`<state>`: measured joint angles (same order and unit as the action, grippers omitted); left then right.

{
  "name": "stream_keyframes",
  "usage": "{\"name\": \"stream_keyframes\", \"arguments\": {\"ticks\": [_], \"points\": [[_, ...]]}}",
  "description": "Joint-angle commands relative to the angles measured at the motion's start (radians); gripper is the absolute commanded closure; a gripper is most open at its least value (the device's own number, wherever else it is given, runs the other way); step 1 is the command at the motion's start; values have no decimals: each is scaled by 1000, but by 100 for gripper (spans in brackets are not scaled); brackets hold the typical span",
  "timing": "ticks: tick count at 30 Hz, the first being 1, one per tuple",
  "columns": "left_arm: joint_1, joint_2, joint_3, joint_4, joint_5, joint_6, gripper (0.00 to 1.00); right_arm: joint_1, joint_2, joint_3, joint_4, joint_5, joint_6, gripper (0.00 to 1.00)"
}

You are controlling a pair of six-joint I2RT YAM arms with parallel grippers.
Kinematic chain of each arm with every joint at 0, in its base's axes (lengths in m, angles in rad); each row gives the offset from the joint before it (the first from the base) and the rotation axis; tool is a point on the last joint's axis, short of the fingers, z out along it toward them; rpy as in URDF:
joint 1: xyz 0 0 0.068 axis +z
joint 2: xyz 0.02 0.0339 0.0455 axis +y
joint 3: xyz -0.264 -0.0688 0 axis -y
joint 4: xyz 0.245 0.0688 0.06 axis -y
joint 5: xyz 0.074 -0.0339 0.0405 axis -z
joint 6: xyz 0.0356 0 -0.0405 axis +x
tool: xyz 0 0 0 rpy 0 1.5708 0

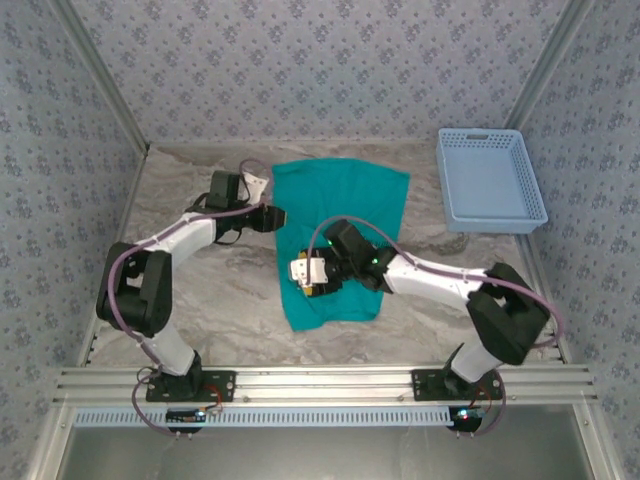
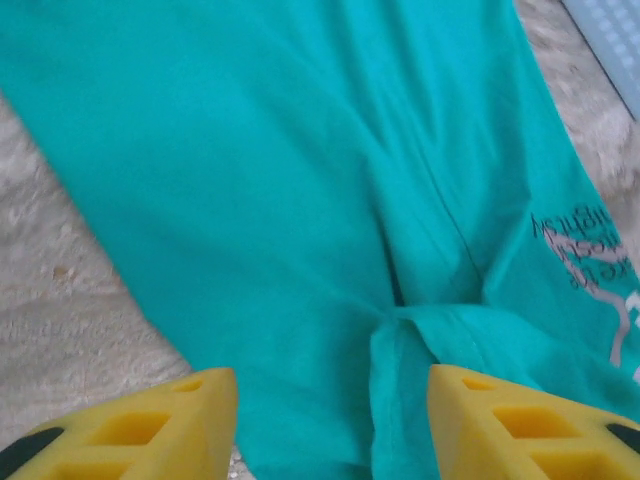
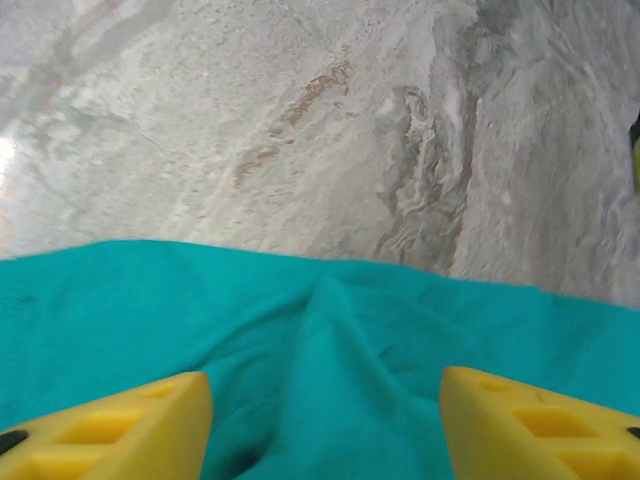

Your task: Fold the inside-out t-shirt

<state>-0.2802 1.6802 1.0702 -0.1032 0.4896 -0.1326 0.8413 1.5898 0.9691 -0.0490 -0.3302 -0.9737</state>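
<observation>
The printed lettering point(image 2: 585, 255) on the t-shirt point(image 1: 345, 195), right of the left claw point(image 2: 335, 400), is too blurred to read. The left claw reaches in from the t-shirt's left edge, fingers spread over a crease. The right claw point(image 3: 325, 400) is low over the cloth, spread either side of a raised ridge, with bare table point(image 3: 300, 120) ahead.

Left arm point(image 1: 180, 235) bent at the elbow, left gripper point(image 2: 333, 425) with jaws apart, right arm point(image 1: 440, 275) reaching inward, right gripper point(image 3: 325, 425) jaws parted
</observation>
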Motion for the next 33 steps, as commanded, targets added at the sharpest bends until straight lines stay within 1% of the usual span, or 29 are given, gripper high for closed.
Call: {"name": "stream_keyframes", "arguments": {"ticks": [1, 3, 5, 6, 9, 10, 11, 15, 18, 20, 22, 23, 27, 29, 30, 33], "points": [[-17, 36, 43, -72, 8, -221, 48, -4, 105, 113, -131, -20, -168, 41], [-34, 58, 53, -86, 29, -228, 49, 3, 165, 169, -180, 40, -209, 41], [-60, 77, 67, -116, 15, -201, 48, 15, 208, 193, -186, 122, -256, 42], [-71, 84, 74, -133, 6, -181, 48, 24, 227, 195, -172, 160, -282, 45], [-77, 117, 94, -159, 4, -160, 47, 56, 274, 214, -158, 256, -316, 78], [-75, 130, 104, -168, 4, -163, 47, 61, 279, 214, -136, 282, -321, 92], [-73, 139, 111, -176, 5, -168, 47, 66, 274, 199, -96, 303, -329, 100], [-73, 158, 115, -170, 37, -188, 47, 98, 194, 57, 120, 345, -401, 100], [-72, 158, 110, -170, 64, -206, 46, 125, 131, -74, 357, 353, -449, 100], [-71, 152, 106, -171, 80, -213, 46, 149, 126, -136, 522, 382, -473, 100], [-71, 143, 106, -177, 91, -214, 45, 167, 145, -181, 675, 389, -484, 100], [-70, 141, 107, -179, 95, -215, 45, 174, 160, -190, 717, 393, -484, 100], [-64, 136, 111, -195, 102, -219, 45, 211, 273, -227, 941, 436, -529, 97], [-59, 132, 107, -207, 111, -222, 45, 228, 291, -239, 986, 438, -530, 93], [-57, 127, 98, -206, 119, -227, 45, 235, 285, -241, 970, 431, -508, 93], [-53, 118, 76, -193, 155, -242, 45, 245, 238, -246, 827, 404, -432, 89]]}}
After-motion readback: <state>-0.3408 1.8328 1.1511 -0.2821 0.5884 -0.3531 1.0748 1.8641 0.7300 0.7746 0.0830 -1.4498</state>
